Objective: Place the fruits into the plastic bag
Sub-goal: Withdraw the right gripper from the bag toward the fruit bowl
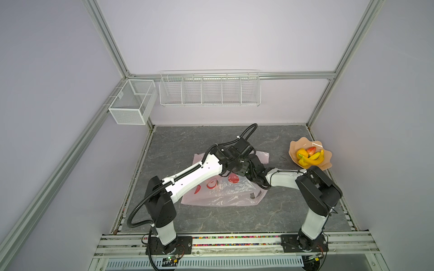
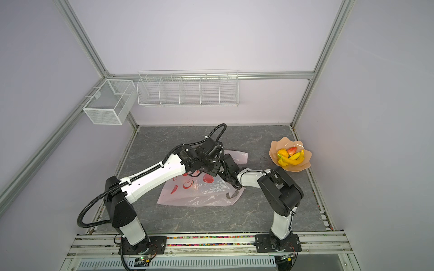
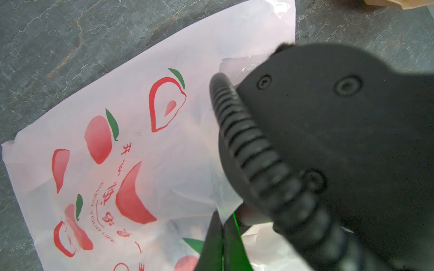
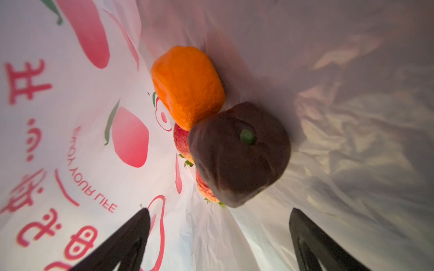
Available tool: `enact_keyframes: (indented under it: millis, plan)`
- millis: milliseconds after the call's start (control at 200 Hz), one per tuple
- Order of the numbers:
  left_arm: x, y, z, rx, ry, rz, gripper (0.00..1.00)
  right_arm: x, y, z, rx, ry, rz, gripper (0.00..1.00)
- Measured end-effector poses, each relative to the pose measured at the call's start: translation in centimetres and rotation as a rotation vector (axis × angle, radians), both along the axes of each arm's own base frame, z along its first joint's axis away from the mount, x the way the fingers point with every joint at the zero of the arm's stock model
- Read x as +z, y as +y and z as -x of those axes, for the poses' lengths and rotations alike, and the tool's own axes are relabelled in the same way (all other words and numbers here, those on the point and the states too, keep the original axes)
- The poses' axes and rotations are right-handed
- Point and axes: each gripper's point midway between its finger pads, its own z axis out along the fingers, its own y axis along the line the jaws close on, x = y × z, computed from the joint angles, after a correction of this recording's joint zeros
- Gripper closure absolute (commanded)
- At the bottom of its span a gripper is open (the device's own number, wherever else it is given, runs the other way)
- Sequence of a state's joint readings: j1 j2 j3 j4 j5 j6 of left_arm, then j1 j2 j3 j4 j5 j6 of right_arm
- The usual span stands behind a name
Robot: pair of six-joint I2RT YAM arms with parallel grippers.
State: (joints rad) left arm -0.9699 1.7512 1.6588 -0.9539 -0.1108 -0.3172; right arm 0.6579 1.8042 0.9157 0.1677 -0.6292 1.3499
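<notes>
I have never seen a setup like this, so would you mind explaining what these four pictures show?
Two white-and-black robot arms reach over a grey table, each ending in a two-fingered gripper. Two pictures look down from overhead; the other two come from cameras on each arm's wrist. A pink plastic bag lies on the table, and a peach plate nearby holds a banana and other fruits. The left gripper is shut, seemingly pinching the bag's edge. The right gripper is inside the bag, open and holding nothing; an orange fruit and a dark brown fruit lie ahead of it.

top views overhead; wrist views close, seemingly sharing bag (image 3: 178, 164).
</notes>
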Motion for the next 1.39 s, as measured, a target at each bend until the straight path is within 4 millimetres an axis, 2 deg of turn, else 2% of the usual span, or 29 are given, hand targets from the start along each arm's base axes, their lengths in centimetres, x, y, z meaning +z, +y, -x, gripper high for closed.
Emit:
enact_keyframes:
  millis: [330,495,700,1075,1395]
  plan:
    - [0.1,-0.2,-0.1,0.001,-0.006,0.009,1.00,1.6,-2.4,-0.5,-0.021,-0.020,0.026,0.03]
    - [0.1,-0.2,-0.2,0.001,-0.007,0.010,1.00,1.7,-3.9,-0.4,-0.030,-0.017,0.055,0.01]
    - [-0.3,-0.2,-0.1,0.001,-0.004,0.005,1.00,1.3,-6.6,0.4,-0.052,0.002,0.100,0.03]
    - [-0.6,0.0,0.0,0.001,0.000,-0.001,1.00,3.8,-10.6,0.3,-0.090,-0.058,0.135,0.06]
    - [-0.7,0.0,0.0,0.001,0.002,-0.004,1.00,5.5,-15.6,0.4,-0.156,-0.086,0.184,0.07]
